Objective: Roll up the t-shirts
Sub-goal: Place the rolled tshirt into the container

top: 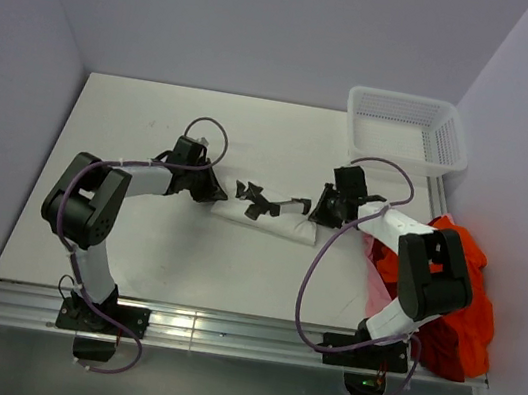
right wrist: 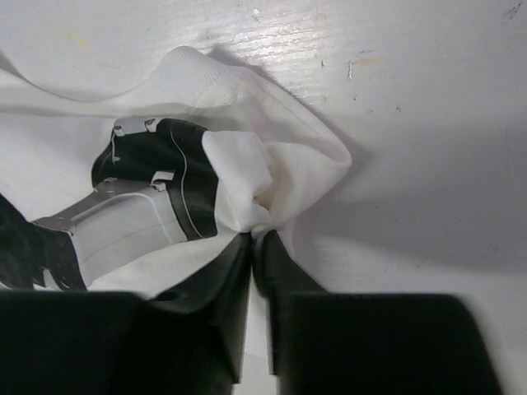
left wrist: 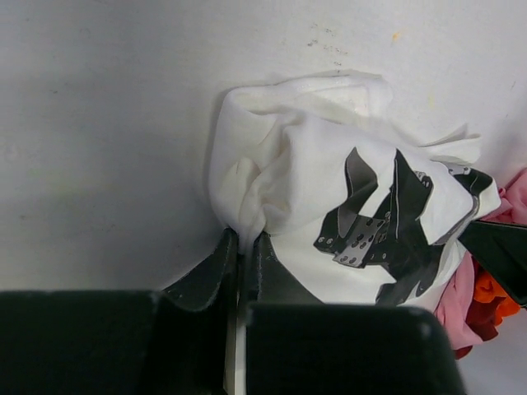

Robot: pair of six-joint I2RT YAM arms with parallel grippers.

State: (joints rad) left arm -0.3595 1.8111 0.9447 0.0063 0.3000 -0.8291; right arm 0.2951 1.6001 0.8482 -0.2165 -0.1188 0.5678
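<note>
Cloth in a heap, the orange-red t-shirts (top: 463, 282), lies closest to the arm bases, off to the right of the white t-shirt (top: 285, 223). None of that heap looks rolled.

Farther in, the white t-shirt itself lies on the tabletop (top: 183, 255) as a long, narrow bundle running left to right, its black print turned up near the middle. The left tool (top: 219, 193) is at the bundle's left end. Its wrist view shows the fingers (left wrist: 216, 265) standing almost together, with a bunched corner of white cloth caught at the tips. The right tool (top: 317, 217) is at the opposite end, its fingers (right wrist: 230, 263) likewise narrow, a gathered fold of the same shirt nipped between them.

Beyond the white t-shirt and to its right, well apart, stands the white mesh basket (top: 450, 148).

Step in hand, as I judge it, is shaping or finishing the roll of the white shirt, with both ends pinched and the orange-red ones not yet begun. The bundle looks loose and crumpled rather than tight. The next move is for the right tool to open and let go of its end, while the left tool stays in place.
</note>
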